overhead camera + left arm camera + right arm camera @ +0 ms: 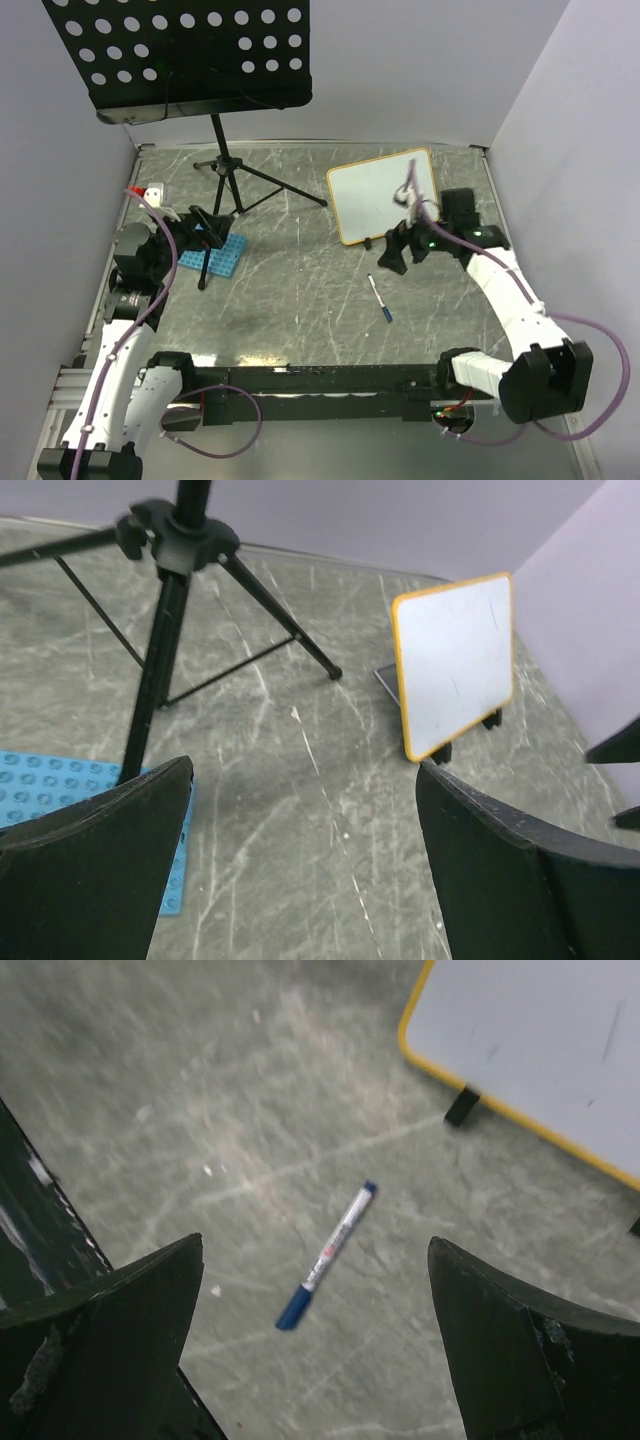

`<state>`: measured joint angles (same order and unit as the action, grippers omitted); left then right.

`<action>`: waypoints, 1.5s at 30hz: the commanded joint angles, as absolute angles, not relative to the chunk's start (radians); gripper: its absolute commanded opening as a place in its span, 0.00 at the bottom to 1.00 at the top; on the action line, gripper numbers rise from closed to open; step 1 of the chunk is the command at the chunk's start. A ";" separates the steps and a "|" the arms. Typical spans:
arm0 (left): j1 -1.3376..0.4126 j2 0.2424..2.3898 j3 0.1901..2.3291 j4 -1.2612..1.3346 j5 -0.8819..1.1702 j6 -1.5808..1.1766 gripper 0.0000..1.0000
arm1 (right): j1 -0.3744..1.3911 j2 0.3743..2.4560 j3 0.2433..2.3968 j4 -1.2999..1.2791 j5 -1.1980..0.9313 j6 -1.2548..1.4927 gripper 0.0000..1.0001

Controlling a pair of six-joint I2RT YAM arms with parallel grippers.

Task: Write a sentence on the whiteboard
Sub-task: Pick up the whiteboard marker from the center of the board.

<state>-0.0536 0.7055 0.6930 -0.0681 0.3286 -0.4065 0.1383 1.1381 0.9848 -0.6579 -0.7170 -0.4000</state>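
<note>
Right pincer (315, 1245) gapes over scratched grey table (200, 1110).

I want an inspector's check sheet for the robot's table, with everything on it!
Surface: grey table, scratched.
Job's things: whiteboard standing, no writing seen; marker lying flat, unheld.
Clutter: blue rack; black music stand on its tripod.
Grippers: left gripper open, empty; right gripper open, above the marker.
Cables: purple cables along both arms.
Surroundings: plain walls.
</note>
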 commanded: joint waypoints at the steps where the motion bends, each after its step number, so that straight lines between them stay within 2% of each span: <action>1: -0.051 0.663 0.661 -0.058 0.396 -0.416 0.97 | 0.314 1.170 0.936 -0.721 -0.415 -0.509 1.00; 9: -0.051 0.673 0.667 -0.069 0.400 -0.400 0.97 | 0.445 1.464 0.975 -0.703 -0.282 -0.419 1.00; 15: -0.051 0.658 0.663 -0.066 0.402 -0.397 0.97 | 0.465 1.597 1.029 -0.690 -0.199 -0.321 0.98; 19: -0.051 0.652 0.667 -0.072 0.403 -0.391 0.97 | 0.483 1.634 1.006 -0.678 -0.192 -0.299 0.90; 25: -0.051 0.641 0.666 -0.064 0.426 -0.393 0.97 | 0.489 1.675 0.989 -0.666 -0.146 -0.295 0.59; 28: -0.051 0.643 0.663 -0.055 0.452 -0.397 0.97 | 0.489 1.692 0.989 -0.666 -0.118 -0.293 0.47; 30: -0.051 0.650 0.660 -0.040 0.489 -0.405 0.97 | 0.492 1.698 0.982 -0.661 -0.098 -0.295 0.44; 31: -0.049 0.652 0.658 -0.034 0.508 -0.408 0.97 | 0.492 1.698 0.977 -0.660 -0.094 -0.296 0.38; 36: -0.057 0.687 0.653 0.032 0.635 -0.445 0.97 | 0.479 1.700 0.956 -0.647 -0.057 -0.308 0.22; 39: -0.122 0.710 0.635 0.087 0.669 -0.523 0.97 | 0.430 1.674 0.965 -0.661 -0.112 -0.307 0.12; 40: -0.197 0.721 0.631 0.119 0.666 -0.546 0.97 | 0.413 1.658 0.968 -0.666 -0.188 -0.307 0.09; 42: -0.312 0.759 0.609 0.159 0.626 -0.615 0.97 | 0.381 1.591 0.959 -0.661 -0.283 -0.311 0.07; 43: -0.439 0.776 0.597 0.237 0.573 -0.642 0.97 | 0.358 1.562 0.951 -0.649 -0.340 -0.313 0.06; 45: -0.553 0.842 0.523 0.366 0.523 -0.756 0.99 | 0.339 1.467 0.921 -0.628 -0.501 -0.298 0.06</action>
<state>-0.3698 0.7723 0.5980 0.1249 0.5671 -0.5785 0.3847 1.6333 0.9565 -0.6468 -0.2325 -0.3111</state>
